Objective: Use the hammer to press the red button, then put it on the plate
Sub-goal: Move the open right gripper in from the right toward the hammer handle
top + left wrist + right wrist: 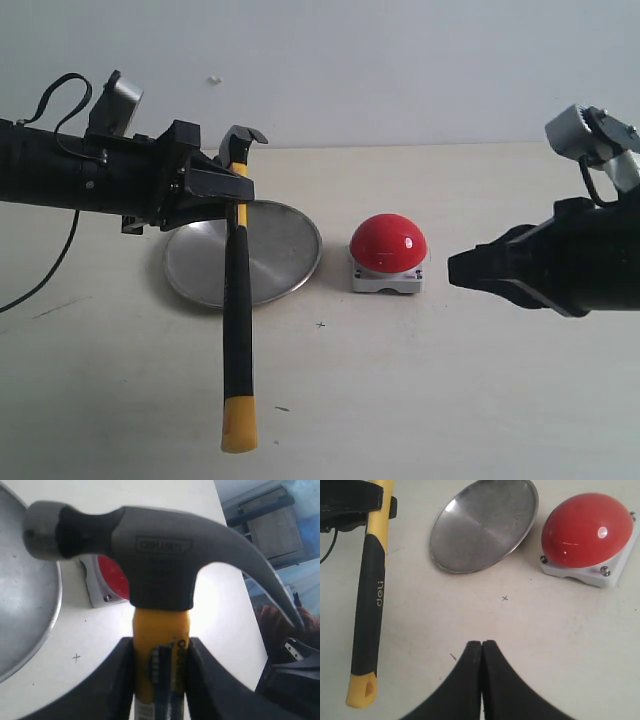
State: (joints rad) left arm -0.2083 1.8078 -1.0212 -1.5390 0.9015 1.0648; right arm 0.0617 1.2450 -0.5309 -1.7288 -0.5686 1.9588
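My left gripper [236,186] is shut on the hammer [238,310] at its yellow neck [160,630], just under the dark steel head [150,545]. The hammer hangs head up, its black handle and yellow end pointing down in front of the plate [275,250]. In the right wrist view the hammer [370,600] shows beside the plate [485,525]. The red button [389,243] sits on its grey base to the right of the plate, apart from the hammer. My right gripper [452,270] hovers shut and empty just right of the red button [587,530].
The pale table [400,400] spreads in front of the plate and button, with a small cross mark [320,324] on it. A black cable [50,270] trails off the left arm. A white wall stands behind the table.
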